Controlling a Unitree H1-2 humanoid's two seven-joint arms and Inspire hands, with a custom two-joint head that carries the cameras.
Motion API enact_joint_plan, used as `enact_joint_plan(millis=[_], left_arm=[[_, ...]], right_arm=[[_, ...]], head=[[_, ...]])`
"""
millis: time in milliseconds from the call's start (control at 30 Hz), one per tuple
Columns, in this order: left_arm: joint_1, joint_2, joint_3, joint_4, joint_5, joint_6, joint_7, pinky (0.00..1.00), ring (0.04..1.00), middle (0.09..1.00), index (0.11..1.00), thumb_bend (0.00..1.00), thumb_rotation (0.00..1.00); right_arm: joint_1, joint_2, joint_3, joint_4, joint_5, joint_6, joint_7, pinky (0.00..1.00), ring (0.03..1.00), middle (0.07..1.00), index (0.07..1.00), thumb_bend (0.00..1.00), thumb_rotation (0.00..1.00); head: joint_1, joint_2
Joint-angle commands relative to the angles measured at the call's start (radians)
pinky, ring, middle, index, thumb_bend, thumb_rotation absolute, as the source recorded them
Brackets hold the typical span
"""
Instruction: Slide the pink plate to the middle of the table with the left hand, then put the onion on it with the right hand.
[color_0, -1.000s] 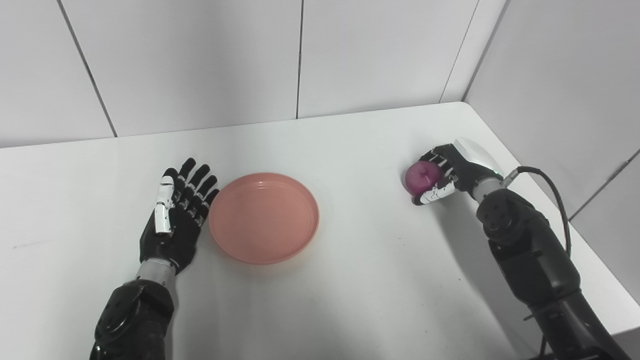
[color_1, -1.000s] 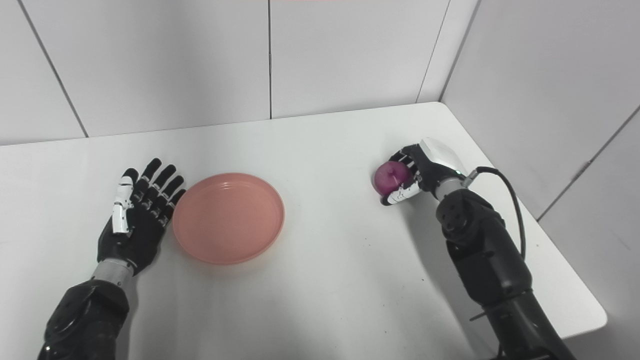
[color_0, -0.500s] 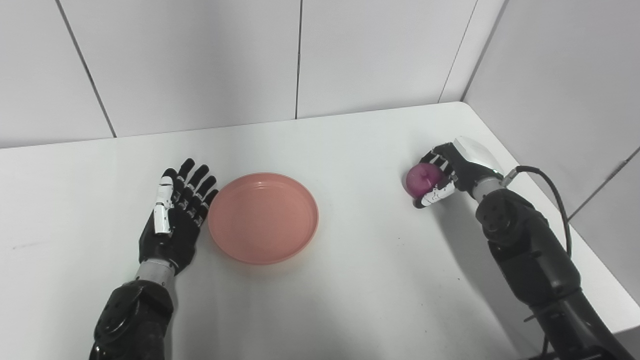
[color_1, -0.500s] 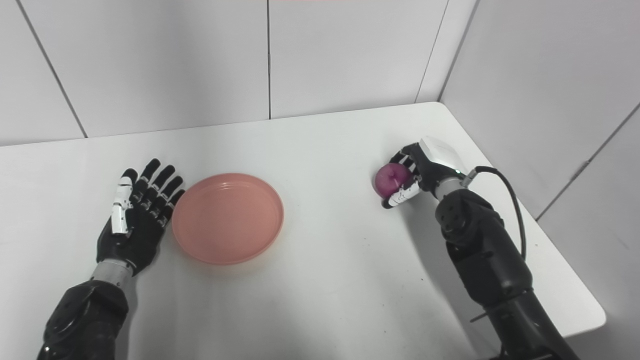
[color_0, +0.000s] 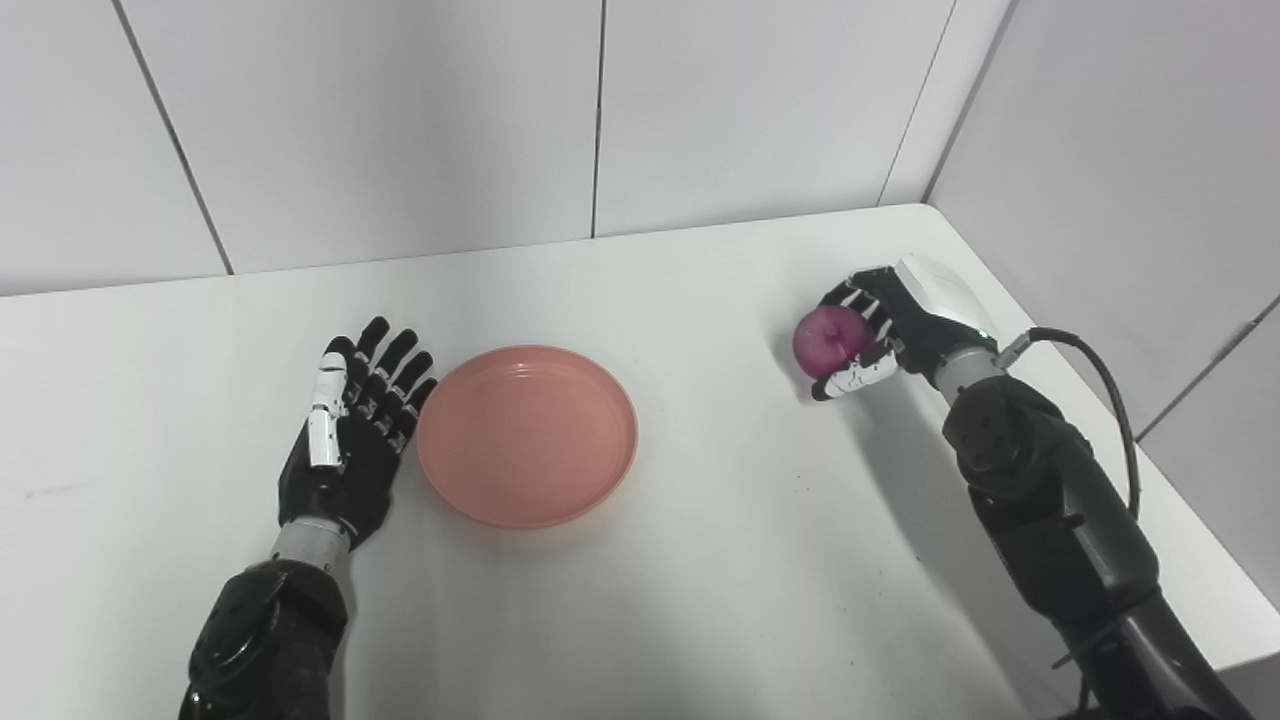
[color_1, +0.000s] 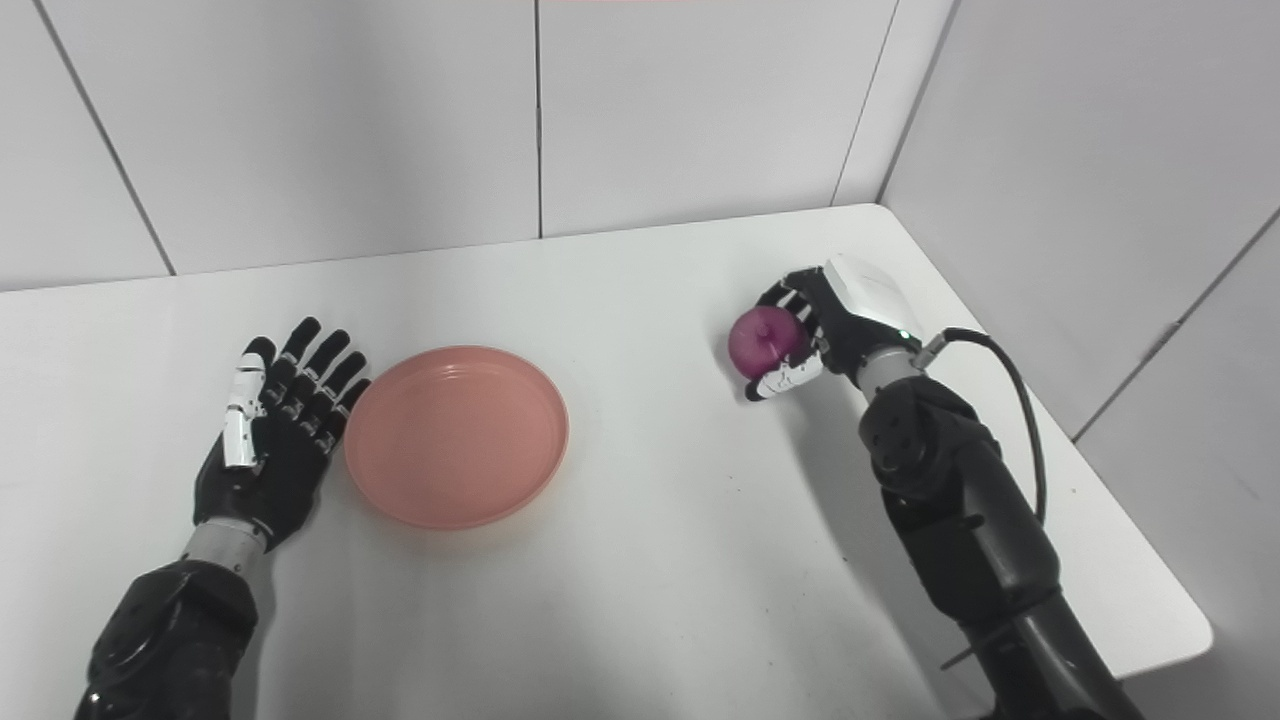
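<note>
The pink plate (color_0: 527, 434) lies flat on the white table (color_0: 700, 560), a little left of the middle. My left hand (color_0: 352, 440) lies open and flat on the table just left of the plate, fingers apart, beside its rim. My right hand (color_0: 890, 325) is shut on the purple onion (color_0: 828, 341) and holds it a little above the table at the right, well apart from the plate. The onion also shows in the right eye view (color_1: 760, 340).
White wall panels stand behind the table and along its right side. The table's right edge (color_0: 1190, 520) runs close to my right arm, and a black cable (color_0: 1100, 370) loops off that arm.
My right hand has lifted the onion off the table and moved it a little left, toward the plate. The left hand and the plate have not moved.
</note>
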Motion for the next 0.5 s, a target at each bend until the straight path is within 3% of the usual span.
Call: enact_joint_plan(millis=[0, 467], left_arm=[[0.03, 0.001, -0.004, 0.025, 0.023, 0.056, 0.037, 0.94, 0.938, 0.945, 0.948, 0.4, 1.0], [0.037, -0.019, -0.023, 0.022, 0.032, 0.039, 0.047, 0.93, 0.937, 0.939, 0.94, 0.4, 1.0]], right_arm=[[-0.052, -0.007, -0.004, -0.059, 0.004, -0.027, -0.025, 0.36, 0.45, 0.516, 0.488, 0.51, 0.13], [-0.147, 0.065, 0.086, -0.184, 0.004, -0.03, 0.03, 0.37, 0.448, 0.507, 0.488, 0.51, 0.13]], head=[[0.005, -0.001], [0.056, -0.005]])
